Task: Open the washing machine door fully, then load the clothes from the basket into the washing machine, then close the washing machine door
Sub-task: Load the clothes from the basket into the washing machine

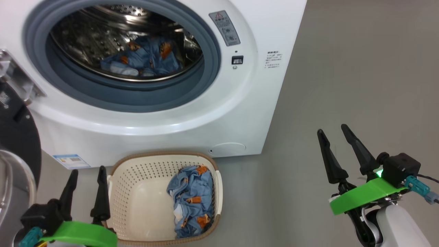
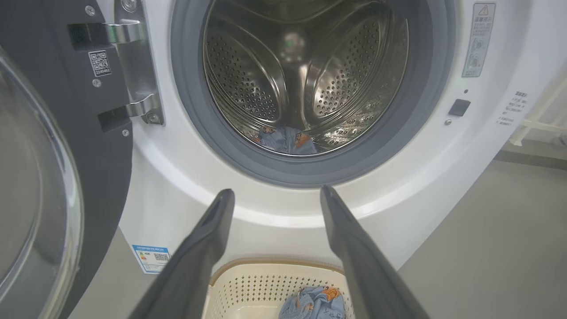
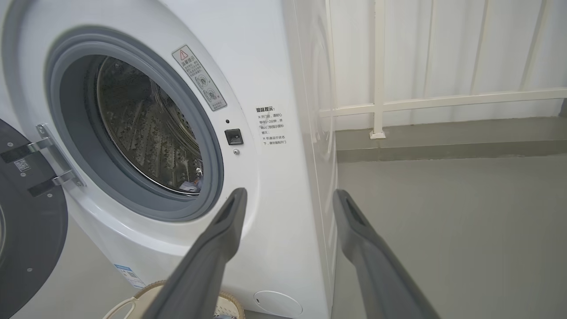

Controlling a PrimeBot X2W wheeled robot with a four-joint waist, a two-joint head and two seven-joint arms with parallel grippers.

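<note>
Before the washing machine (image 1: 240, 103), left hand (image 1: 87, 170) and right hand (image 1: 332, 129) gape empty.

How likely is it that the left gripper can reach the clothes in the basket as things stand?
Probably yes: the left gripper hangs open and empty beside the basket, and nothing covers the clothes there.

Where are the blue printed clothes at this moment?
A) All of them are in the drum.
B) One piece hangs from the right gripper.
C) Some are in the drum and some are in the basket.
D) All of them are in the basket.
C: one blue bundle lies inside the washing machine, and a second bundle lies in the basket.
</note>
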